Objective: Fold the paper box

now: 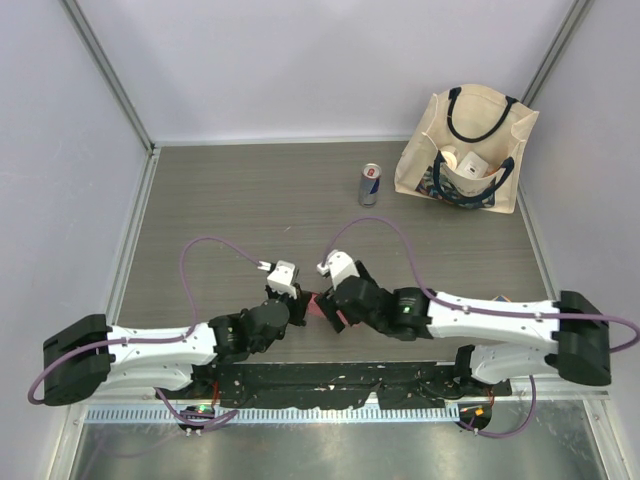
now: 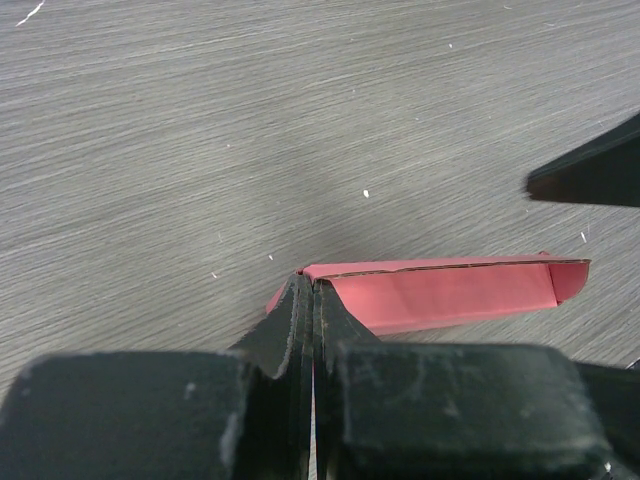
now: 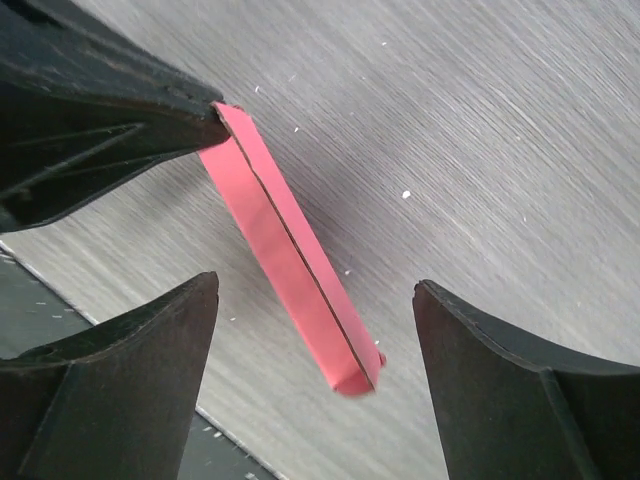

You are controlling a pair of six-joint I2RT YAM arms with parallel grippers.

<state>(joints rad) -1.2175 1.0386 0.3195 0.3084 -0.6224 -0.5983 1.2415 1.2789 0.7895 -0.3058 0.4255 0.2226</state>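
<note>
Paper box partly folded into a long pink-red shape, low over the table near its front edge, between both grippers. Left gripper clenched on one end of it. Right gripper spread wide, fingers either side, not touching. Can and tote bag sit well behind.

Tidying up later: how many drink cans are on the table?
1: the can stands at the far side, left of the tote bag. The bag may hide more.

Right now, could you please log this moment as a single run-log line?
left gripper: shut on paper box end | right gripper: open, astride other end | paper box: partly folded
</note>
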